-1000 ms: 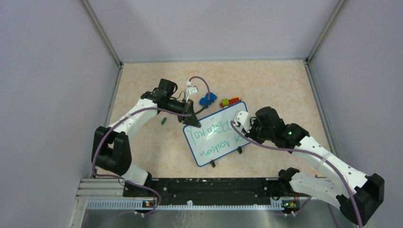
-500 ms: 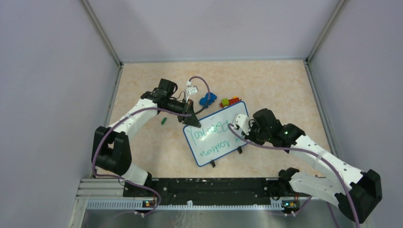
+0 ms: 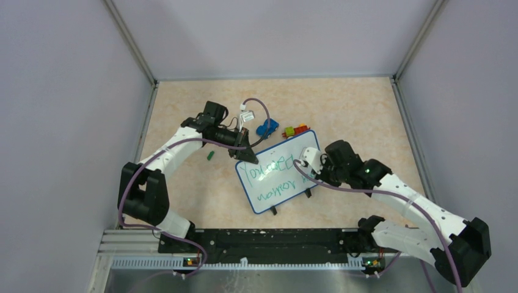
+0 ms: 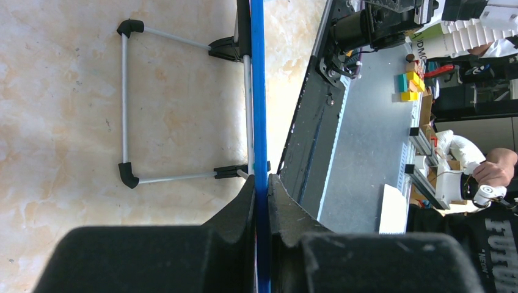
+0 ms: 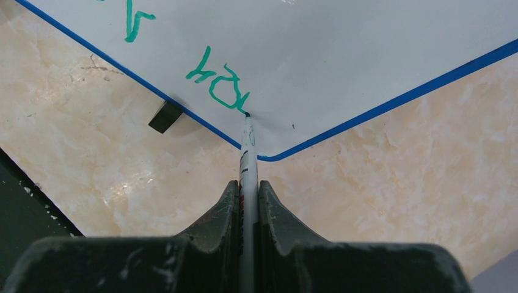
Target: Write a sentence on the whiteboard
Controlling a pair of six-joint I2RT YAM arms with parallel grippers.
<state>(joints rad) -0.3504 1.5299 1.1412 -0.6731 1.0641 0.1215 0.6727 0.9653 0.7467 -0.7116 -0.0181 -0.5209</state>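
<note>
Two tight grips: left gripper (image 4: 261, 181) pinches the whiteboard (image 5: 366, 36) rim, right gripper (image 5: 247, 186) clamps a marker (image 5: 248, 141) touching the board.

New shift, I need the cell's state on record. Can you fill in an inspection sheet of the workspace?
Surface: beige table.
Job's things: whiteboard with two lines of green writing; marker tip on it near a corner.
Clutter: blue toy and coloured blocks beyond the whiteboard; green bit left of it.
Claws: left claw shut on the whiteboard's blue rim; right claw shut on the marker.
Cables: purple cables loop over the left wrist and run along the right arm.
Surroundings: plain walls on three sides; person past the bench.
</note>
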